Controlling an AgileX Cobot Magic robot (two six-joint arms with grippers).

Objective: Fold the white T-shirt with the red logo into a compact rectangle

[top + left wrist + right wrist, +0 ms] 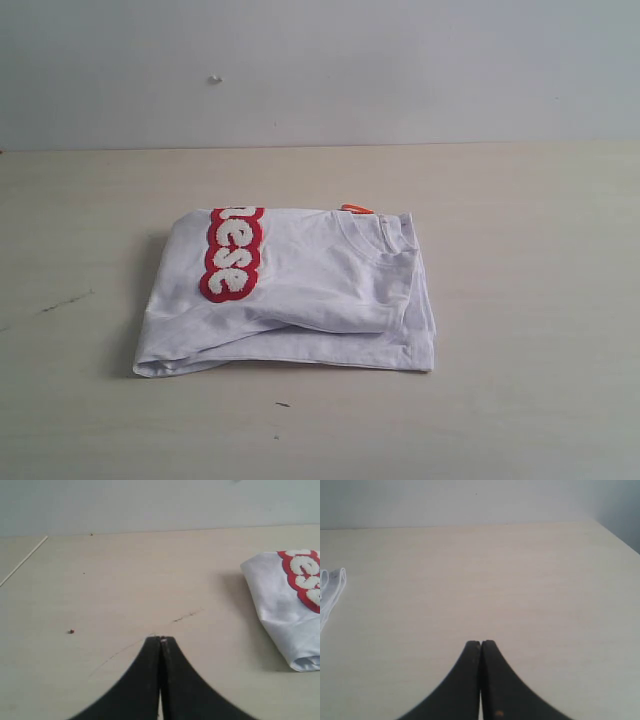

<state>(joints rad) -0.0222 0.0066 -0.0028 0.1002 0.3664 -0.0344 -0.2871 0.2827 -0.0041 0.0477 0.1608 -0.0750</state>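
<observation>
The white T-shirt (300,295) lies folded into a rough rectangle in the middle of the table. Part of the red logo (232,253) with fluffy white letters shows on its top left, and a small orange tag (356,209) peeks out by the ribbed neck at the far edge. In the left wrist view the shirt's corner (287,605) and the logo (305,577) show off to one side, apart from my left gripper (161,639), which is shut and empty. My right gripper (481,642) is shut and empty too, with only a strip of the shirt's edge (330,587) showing. Neither gripper appears in the exterior view.
The pale wooden table (530,300) runs back to a plain light wall (400,60). A dark scratch (187,615) and a small dark speck (71,631) mark the tabletop near the left gripper. The table's corner edge (615,535) shows in the right wrist view.
</observation>
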